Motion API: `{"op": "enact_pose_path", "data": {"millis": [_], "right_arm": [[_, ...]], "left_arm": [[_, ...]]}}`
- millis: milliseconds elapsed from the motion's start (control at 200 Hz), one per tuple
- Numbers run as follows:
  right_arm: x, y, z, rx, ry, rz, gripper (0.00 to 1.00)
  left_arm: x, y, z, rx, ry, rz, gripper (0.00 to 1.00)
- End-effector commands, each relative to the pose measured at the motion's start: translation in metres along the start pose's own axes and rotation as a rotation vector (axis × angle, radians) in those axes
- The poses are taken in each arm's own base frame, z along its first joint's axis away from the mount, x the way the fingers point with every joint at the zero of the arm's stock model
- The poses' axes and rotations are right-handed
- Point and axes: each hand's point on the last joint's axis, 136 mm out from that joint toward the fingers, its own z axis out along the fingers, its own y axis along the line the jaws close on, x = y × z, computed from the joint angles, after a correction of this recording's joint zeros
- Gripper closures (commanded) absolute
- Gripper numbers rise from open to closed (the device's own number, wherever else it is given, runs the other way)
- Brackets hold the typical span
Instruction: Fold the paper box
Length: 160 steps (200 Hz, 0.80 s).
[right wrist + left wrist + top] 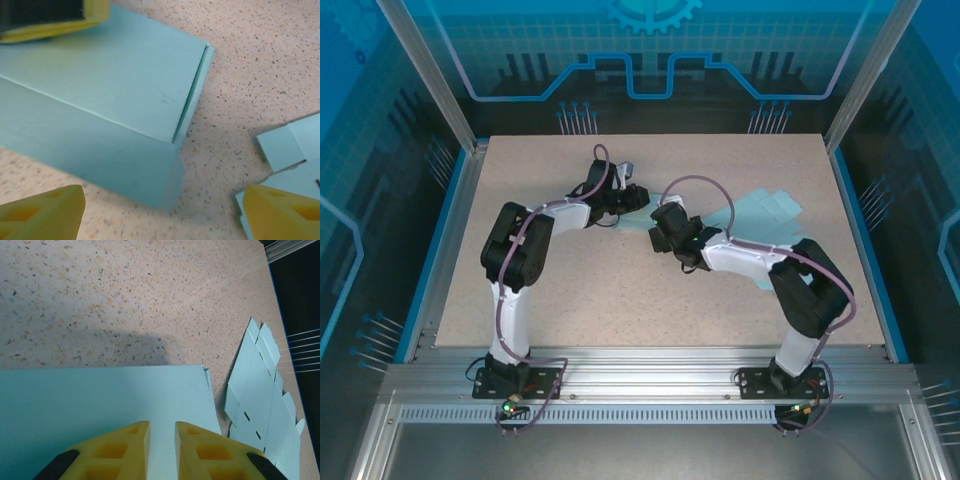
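Observation:
The paper box [100, 75] is a folded light blue carton lying on the speckled table, its lid flap closed along the right edge. In the left wrist view its flat top [100, 400] lies under my left gripper [161, 425]. The yellow jaws stand a narrow gap apart with nothing between them. One left finger [50, 20] rests on the box's far top. My right gripper [162, 212] is open wide, low at the box's near corner, touching nothing. In the top view the left gripper [638, 197] and right gripper [660, 238] meet at mid-table.
Flat unfolded blue box blanks [765, 210] lie right of the grippers, seen too as blanks [260, 390] and close to my right finger [295, 145]. The table [620, 300] is bounded by blue edges and metal frame posts.

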Motion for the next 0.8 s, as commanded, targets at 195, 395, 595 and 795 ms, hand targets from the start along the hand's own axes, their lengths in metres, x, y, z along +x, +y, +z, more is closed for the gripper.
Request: {"op": "enact_pose_path", "data": {"millis": [195, 395, 595, 795], "right_arm": [[-0.029, -0.013, -0.031, -0.123, 0.015, 0.124, 0.17], [-0.034, -0.020, 0.013, -0.221, 0.125, 0.245, 0.20], [-0.034, -0.014, 0.041, -0.316, 0.184, 0.334, 0.22], [-0.035, -0.015, 0.040, -0.361, 0.202, 0.369, 0.21]], "left_arm": [[0.042, 0.044, 0.012, -0.099, 0.065, -0.020, 0.79], [0.049, 0.051, 0.012, -0.115, 0.074, -0.021, 0.79], [0.029, 0.020, 0.002, -0.034, 0.046, -0.022, 0.75], [-0.014, -0.044, -0.035, 0.077, -0.026, 0.044, 0.59]]}}
